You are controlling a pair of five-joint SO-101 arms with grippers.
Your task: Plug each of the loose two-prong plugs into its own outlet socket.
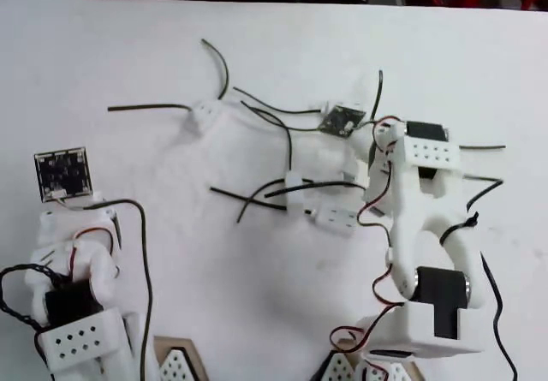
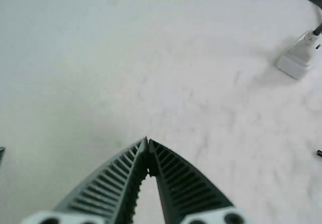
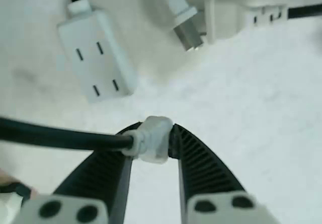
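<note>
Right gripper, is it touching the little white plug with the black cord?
Touching. The right wrist view shows the right gripper closed around the white plug, pressing on both of its sides.

Prongs of the plug [image 3: 153, 139] hidden in the clasp of the right gripper [image 3: 154, 129] near the outlet block [image 3: 98, 63], its cord [image 3: 60, 136] cut off at the frame edge, second plug [image 3: 183, 27] just beside that block partly cropped, 1 white fitting [image 2: 297, 60] in the left wrist view, plug or socket impossible to tell.
</note>
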